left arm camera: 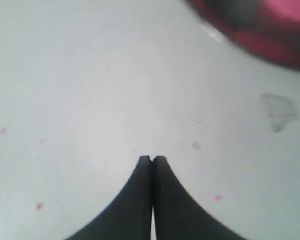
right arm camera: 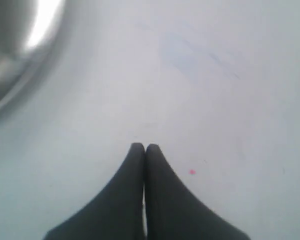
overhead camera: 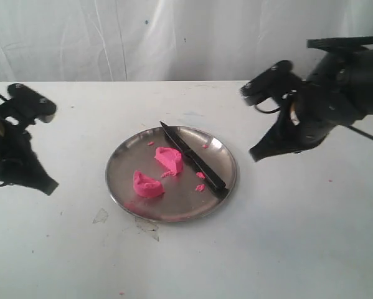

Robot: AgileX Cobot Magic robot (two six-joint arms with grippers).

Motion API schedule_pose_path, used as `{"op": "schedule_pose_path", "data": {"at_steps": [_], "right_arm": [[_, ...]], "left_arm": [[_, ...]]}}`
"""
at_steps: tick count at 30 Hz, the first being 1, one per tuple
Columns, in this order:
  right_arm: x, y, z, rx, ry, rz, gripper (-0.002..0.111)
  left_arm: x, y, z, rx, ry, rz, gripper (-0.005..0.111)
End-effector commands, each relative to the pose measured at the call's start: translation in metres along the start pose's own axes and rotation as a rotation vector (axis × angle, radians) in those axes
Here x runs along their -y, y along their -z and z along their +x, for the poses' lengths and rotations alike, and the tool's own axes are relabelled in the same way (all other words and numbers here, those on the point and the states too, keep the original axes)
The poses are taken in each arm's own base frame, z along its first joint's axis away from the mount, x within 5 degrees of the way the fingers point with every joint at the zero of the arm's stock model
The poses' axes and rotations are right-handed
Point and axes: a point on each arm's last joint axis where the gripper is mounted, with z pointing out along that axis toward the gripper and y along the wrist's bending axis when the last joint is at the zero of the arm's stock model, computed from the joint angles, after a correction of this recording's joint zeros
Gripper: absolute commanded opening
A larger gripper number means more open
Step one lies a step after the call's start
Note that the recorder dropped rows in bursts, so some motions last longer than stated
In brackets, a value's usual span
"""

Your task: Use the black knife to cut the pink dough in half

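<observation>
The pink dough lies in two ragged lumps on the round steel plate (overhead camera: 121,180): one lump (overhead camera: 169,159) near the middle, the other (overhead camera: 147,185) toward the front left. The black knife (overhead camera: 192,163) rests across the plate's right side, tip toward the back, handle at the front right rim. My left gripper (overhead camera: 51,186) hangs shut and empty over bare table left of the plate; its tips (left arm camera: 152,159) are pressed together. My right gripper (overhead camera: 256,153) is shut and empty right of the plate, above the table (right arm camera: 145,146).
Tiny pink crumbs (overhead camera: 200,175) lie on the plate beside the knife. Faint smudges (overhead camera: 100,216) mark the white table in front of the plate. A white curtain closes off the back. The plate's rim (right arm camera: 9,95) shows blurred in the right wrist view.
</observation>
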Motion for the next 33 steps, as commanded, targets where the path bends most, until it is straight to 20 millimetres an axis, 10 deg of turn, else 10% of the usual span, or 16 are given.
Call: {"op": "schedule_pose_path", "data": {"at_steps": [1, 11, 18, 23, 33], "right_arm": [[0.047, -0.011, 0.011, 0.019, -0.385, 0.085, 0.000], [0.076, 0.002, 0.018, 0.055, -0.679, 0.103, 0.000], [0.100, 0.129, 0.011, 0.483, -0.700, 0.093, 0.000], [0.088, 0.208, 0.039, 0.938, -0.398, 0.089, 0.000], [0.057, 0.249, 0.113, 1.189, -0.262, 0.088, 0.000]], "left_arm": [[-0.038, -0.011, 0.036, -0.114, 0.271, -0.105, 0.000], [-0.056, -0.009, 0.087, -0.133, 0.685, -0.129, 0.000], [-0.042, 0.075, 0.093, 0.421, 0.684, -0.192, 0.000], [-0.023, 0.130, 0.114, 0.816, 0.604, -0.269, 0.000], [0.000, 0.150, 0.155, 0.810, 0.561, -0.331, 0.000]]}}
